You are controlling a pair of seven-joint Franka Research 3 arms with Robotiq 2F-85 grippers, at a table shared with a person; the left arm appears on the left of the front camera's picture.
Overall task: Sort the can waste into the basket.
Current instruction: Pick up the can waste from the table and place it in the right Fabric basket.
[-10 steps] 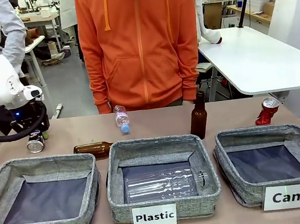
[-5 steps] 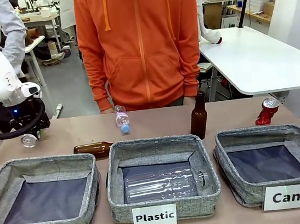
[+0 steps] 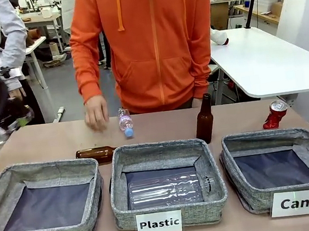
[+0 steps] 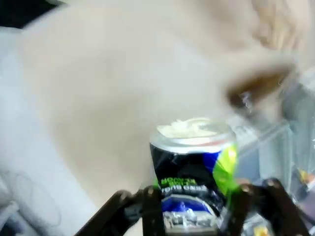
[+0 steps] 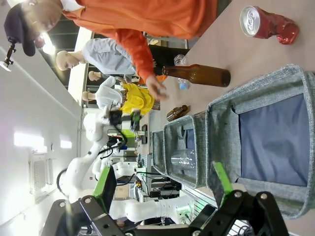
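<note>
left gripper (image 4: 194, 199): fingers clamped on the lower body of the dark blue-black can (image 4: 193, 162), silver top pointing away from the wrist, can lifted clear of the desk (image 3: 61, 140) at its far left end. background in the left wrist view is smeared, so nothing finer can be read. the grip looks meant for a carry: the can basket (image 3: 250, 197) sits at the far right, well apart, with the bottle basket (image 3: 41, 167) and plastic basket (image 3: 161, 147) between. right gripper (image 5: 162, 184): fingers wide apart, holding nothing, hovering off to the side of the can basket, likely placed there for the red can (image 3: 275, 114), which lies on the desk just behind that basket's far right corner. can basket holds nothing yet, so neither can is sorted. a person's hand (image 3: 95, 113) hangs near a small clear plastic bottle (image 3: 125, 123); one brown bottle (image 3: 204, 119) stands mid-desk, another lies by the bottle basket. desk surface plain tan, matte. the room behind is a busy lab floor, with a white table (image 3: 267, 61) at the right.
</note>
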